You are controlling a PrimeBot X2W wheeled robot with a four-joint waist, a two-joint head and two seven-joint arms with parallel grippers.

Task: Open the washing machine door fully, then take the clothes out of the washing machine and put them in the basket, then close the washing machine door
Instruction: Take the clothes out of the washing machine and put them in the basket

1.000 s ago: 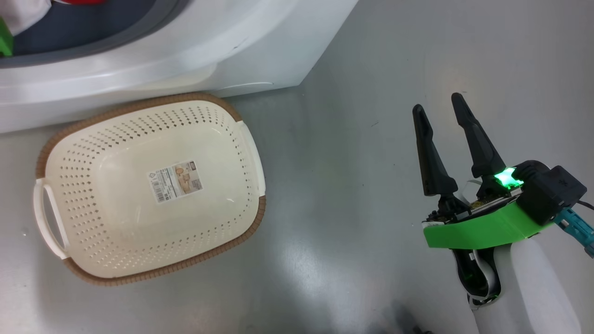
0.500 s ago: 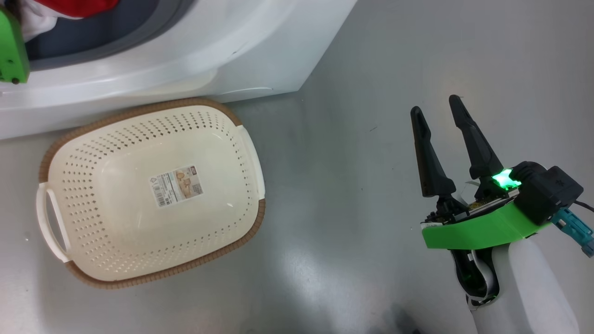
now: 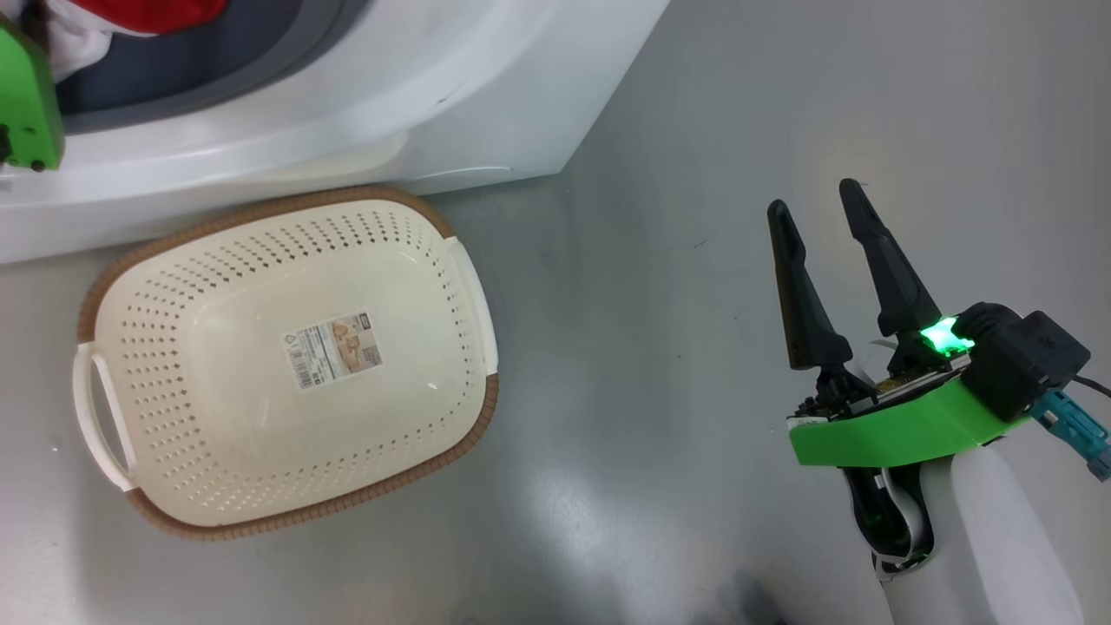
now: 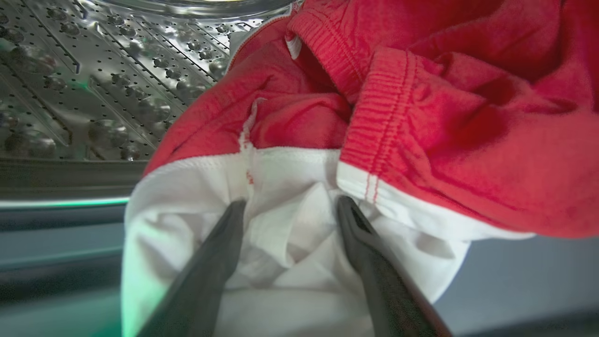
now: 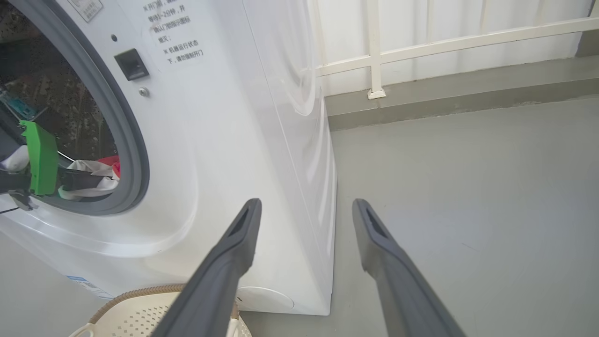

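Finding 1, change. In the head view the green wrist bracket of the left arm now sits further out of the upper left corner than a second ago. Red cloth shows at the top edge beside it. The whole picture has shifted slightly, so the basket itself has not moved. The left gripper is not yet clamped on the white hem of the clothes.

Assessment: the grip is not made yet. The load is not yet ready to be drawn out of the washing machine. The basket lies empty on the floor, just below the machine's front.

Finding 2, views. The left wrist view gives the left gripper and the steel drum at upper left. The head view gives the basket and the right gripper at lower right, fingers apart and holding nothing. The right wrist view adds the grey door seal.
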